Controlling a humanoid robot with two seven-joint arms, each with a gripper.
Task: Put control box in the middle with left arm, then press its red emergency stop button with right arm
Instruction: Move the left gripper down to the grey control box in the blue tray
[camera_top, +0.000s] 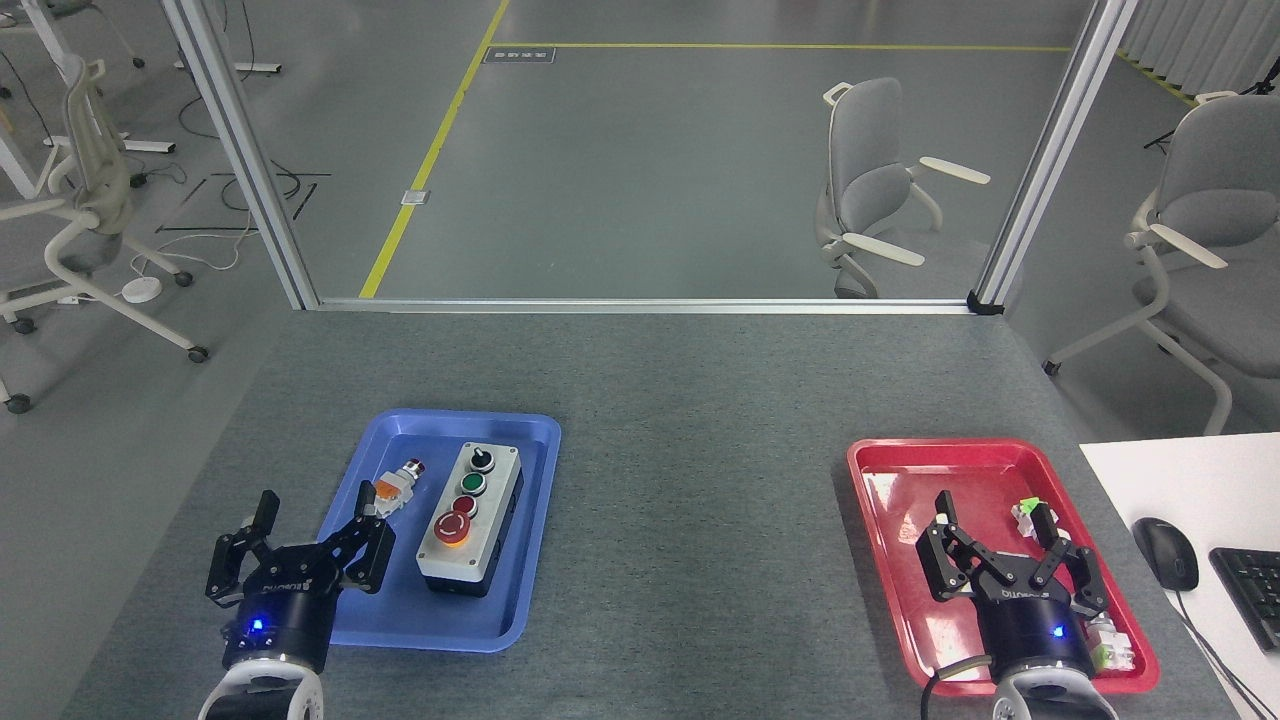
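The left gripper (313, 535) hangs with its fingers spread wide and holds nothing, over the left edge of the blue tray (520, 560). At about two o'clock from it, just beside, lies a small orange pushbutton (393, 487). At three o'clock stands the control box (470, 518), inside the tray, its long side pointing to twelve. The red emergency stop button (453, 526) sits at the box's near end. I judge the left gripper waits there because the box must be taken first. The middle (700, 540), bare grey tabletop, is at three o'clock from the tray. Further, the right gripper (1010, 555) hovers released over the red tray (880, 480), well apart from the box.
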